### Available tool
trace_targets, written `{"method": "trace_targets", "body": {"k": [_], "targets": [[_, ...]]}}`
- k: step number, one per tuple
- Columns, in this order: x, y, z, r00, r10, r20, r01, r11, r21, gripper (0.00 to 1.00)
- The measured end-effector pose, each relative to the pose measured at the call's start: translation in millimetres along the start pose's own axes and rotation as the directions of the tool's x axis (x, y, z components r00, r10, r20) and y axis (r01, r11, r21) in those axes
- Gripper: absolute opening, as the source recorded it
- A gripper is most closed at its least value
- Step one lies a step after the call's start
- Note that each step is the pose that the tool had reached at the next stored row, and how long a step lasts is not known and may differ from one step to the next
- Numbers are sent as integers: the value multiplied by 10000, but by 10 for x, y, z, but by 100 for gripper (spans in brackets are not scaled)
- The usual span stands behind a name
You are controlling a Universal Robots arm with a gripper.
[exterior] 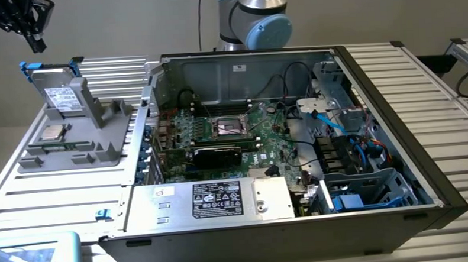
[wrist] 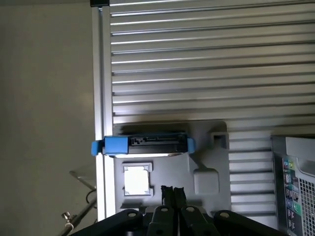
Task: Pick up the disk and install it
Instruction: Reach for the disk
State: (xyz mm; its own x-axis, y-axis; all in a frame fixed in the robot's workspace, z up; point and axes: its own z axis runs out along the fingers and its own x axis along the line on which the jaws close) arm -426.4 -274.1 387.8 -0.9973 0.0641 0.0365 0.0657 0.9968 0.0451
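Hovering well abv disk (exterior: 61,94), pincer (exterior: 35,47) closed & empty; disk upright in grey holder (exterior: 108,149).

Open air is left above the upright disk (exterior: 59,94). The exterior view's right is blocked by the computer case (exterior: 215,69).

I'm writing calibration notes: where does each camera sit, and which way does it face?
Exterior view: raised off the arm, looking down at the open computer case; arm behind it, hand up over the grey holder.
Wrist view: on the wrist, looking down onto the disk; the shut hand shows.
Shared: disk, grey holder, hand.
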Motion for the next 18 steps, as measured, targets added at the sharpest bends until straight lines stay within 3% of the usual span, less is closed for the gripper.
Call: {"method": "trace_targets", "body": {"k": [4, 18], "targets": [[64, 39, 3, 10000, -1, -49, 1, 10000, -32, 11], [265, 218, 19, 9999, -155, -70, 155, 9999, -38, 11]]}}
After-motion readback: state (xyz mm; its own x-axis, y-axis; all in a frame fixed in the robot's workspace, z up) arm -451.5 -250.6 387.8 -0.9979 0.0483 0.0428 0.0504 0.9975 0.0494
